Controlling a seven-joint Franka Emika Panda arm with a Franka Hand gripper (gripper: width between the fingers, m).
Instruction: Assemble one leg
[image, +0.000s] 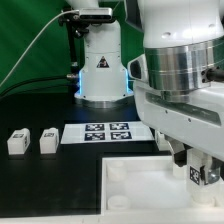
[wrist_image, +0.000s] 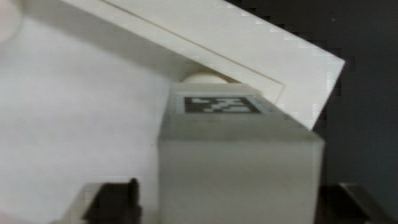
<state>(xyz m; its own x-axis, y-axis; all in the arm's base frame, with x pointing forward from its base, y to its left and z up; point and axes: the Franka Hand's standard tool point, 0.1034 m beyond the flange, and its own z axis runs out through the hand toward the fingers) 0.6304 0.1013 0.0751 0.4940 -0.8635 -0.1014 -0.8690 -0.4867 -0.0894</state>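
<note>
Leg (wrist_image: 240, 165): smooth white rectangular post, square tag (wrist_image: 222, 105), between opening jaws near tray (wrist_image: 231, 45) round corner socket (wrist_image: 210, 74).

Marker board (image: 107, 132) lies flat on the black table (image: 40, 185), mid-scene, with the big white tray (image: 130, 190) just in front of it, toward the exterior view's right. Green backdrop (image: 25, 30) behind, with a pale cable (image: 30, 50) arcing across it. In the wrist view the tray's raised wall (wrist_image: 214, 45) runs diagonally, with one round socket (wrist_image: 210, 75) tucked against it.
</note>
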